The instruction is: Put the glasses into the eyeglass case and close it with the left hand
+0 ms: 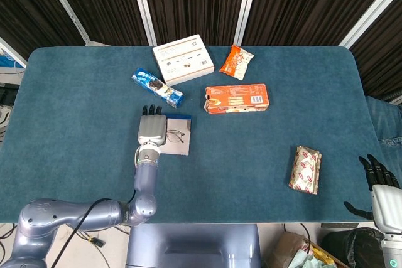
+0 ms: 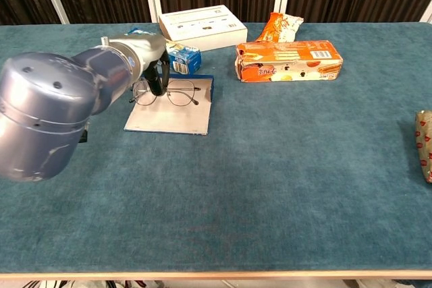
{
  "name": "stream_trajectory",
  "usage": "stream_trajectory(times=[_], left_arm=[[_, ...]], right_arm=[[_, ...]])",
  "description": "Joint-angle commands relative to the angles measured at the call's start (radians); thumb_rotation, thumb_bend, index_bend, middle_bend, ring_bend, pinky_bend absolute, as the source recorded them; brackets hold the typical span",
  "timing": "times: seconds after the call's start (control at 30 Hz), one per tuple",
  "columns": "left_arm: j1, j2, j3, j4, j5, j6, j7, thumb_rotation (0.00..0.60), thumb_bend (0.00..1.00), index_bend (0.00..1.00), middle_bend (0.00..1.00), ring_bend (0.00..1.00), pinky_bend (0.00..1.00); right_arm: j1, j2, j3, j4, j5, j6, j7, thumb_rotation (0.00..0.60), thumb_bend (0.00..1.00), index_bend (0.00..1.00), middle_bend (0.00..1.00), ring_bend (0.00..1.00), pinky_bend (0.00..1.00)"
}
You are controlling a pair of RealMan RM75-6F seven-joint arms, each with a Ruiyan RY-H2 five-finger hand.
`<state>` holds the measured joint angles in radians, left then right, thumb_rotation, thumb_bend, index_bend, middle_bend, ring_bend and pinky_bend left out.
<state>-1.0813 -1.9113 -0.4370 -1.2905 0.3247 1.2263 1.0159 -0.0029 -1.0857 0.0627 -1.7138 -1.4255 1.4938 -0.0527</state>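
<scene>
Currently the left hand [image 1: 151, 131] is reaching over the open eyeglass case [image 2: 174, 110], which is lying flat on the blue tabletop [image 1: 75, 130], and is gripping the glasses [image 2: 169, 94] by the bridge between the lenses with fingers curled around it. The glasses are sitting over the far part of the case, near its blue rear edge; from these views I cannot tell whether they are touching the case lining. The left forearm is filling the near-left of the chest view. The right hand [image 1: 375, 177] is hanging off the tabletop's right edge, holding nothing, fingers apart. A blue cookie packet [image 1: 157, 88] is lying just behind the case. A white box [image 1: 183, 59], an orange pouch [image 1: 236, 62] and an orange carton [image 1: 236, 98] are lying further back, and a wrapped snack bar [image 1: 306, 169] is lying well apart on the right.
</scene>
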Motion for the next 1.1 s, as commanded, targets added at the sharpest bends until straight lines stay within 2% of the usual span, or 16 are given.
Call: stream_trajectory(times=[0.03,0.4,1.1], left_arm=[[-0.018,-0.024,-0.008,0.043,-0.005,-0.015,0.003,0.6,0.51,0.6,0.12,0.0,0.0],[-0.065,-0.106,-0.047,0.218,-0.018,-0.061,-0.004,0.6,0.51,0.6,0.12,0.0,0.0],[-0.09,-0.182,-0.079,0.36,0.04,-0.071,-0.027,0.6,0.51,0.61,0.12,0.0,0.0]], right_arm=[[0.0,0.001,0.0,0.0,0.0,-0.001,0.003,0.6,0.12,0.07,0.0,0.1,0.16],[-0.001,0.004,0.002,-0.002,0.007,-0.003,0.013,0.6,0.13,0.07,0.0,0.1,0.16],[-0.002,0.007,-0.001,-0.005,0.001,-0.003,0.02,0.6,0.13,0.07,0.0,0.1,0.16]])
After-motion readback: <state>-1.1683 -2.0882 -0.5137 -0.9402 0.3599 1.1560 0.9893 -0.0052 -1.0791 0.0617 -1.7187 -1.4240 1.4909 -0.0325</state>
